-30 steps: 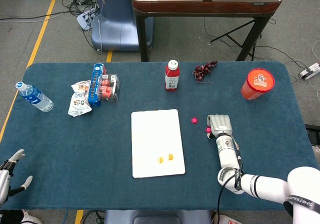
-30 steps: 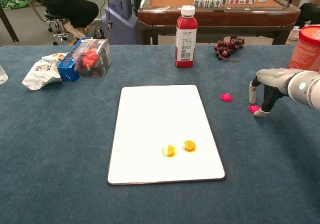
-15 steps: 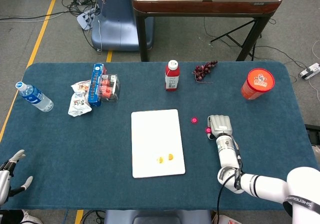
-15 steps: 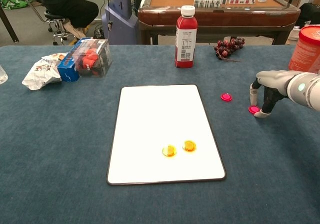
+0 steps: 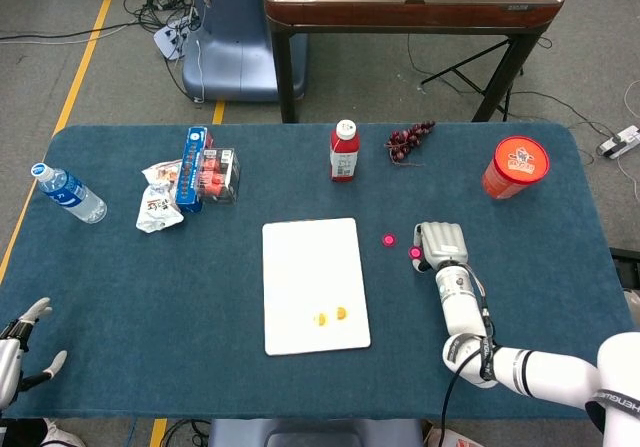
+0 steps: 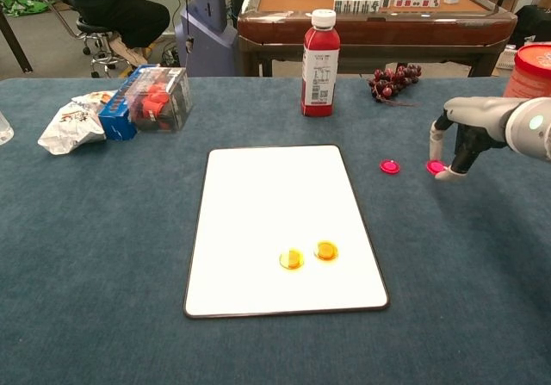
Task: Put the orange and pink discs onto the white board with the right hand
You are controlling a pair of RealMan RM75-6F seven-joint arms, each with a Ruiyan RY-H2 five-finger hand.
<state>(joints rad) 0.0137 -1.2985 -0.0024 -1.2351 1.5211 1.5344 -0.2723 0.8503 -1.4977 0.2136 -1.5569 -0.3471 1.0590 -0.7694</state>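
A white board (image 5: 310,267) (image 6: 275,195) lies in the middle of the blue table. Two orange discs (image 5: 331,316) (image 6: 308,254) sit on its near part. One pink disc (image 5: 389,238) (image 6: 390,166) lies on the cloth just right of the board. A second pink disc (image 5: 415,253) (image 6: 436,167) is pinched in the fingertips of my right hand (image 5: 440,242) (image 6: 469,135), a little above the cloth and right of the first disc. My left hand (image 5: 15,352) rests at the table's near left corner, fingers apart, holding nothing.
A red drink bottle (image 5: 344,151) and dark grapes (image 5: 408,140) stand behind the board. An orange-red cup (image 5: 516,166) is at the back right. Snack packs (image 5: 190,177) and a water bottle (image 5: 68,193) lie at the left.
My right hand has closed its fingertips on the nearer pink disc and lifted it slightly up and away from me. The other disc and the board have not moved.
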